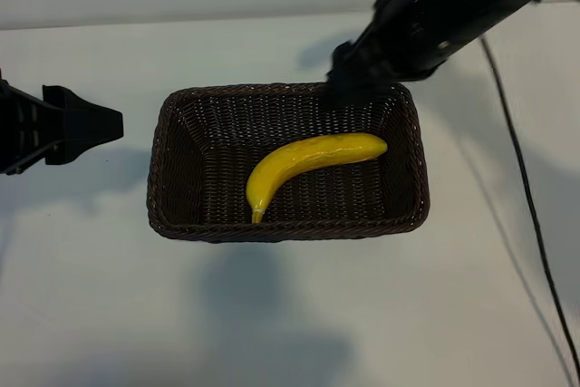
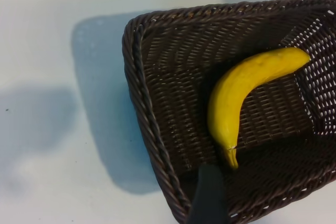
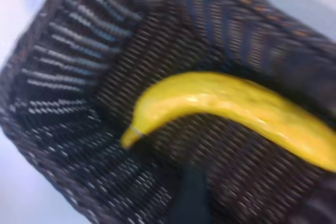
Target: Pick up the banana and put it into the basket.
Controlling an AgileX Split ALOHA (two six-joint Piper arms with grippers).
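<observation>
The wicker basket (image 1: 172,147) sits mid-table with the banana (image 1: 308,165) lying loose on its floor. The right gripper (image 1: 349,86) hangs over the far rim, jaws spread, empty; the placing looks done, only retreat remains. The left gripper (image 1: 86,124) idles, open.

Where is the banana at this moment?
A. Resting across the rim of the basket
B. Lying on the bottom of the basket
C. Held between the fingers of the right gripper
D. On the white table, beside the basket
B: the banana lies free on the woven bottom of the basket, inside its walls, with the right gripper over the far rim and not holding it.
</observation>
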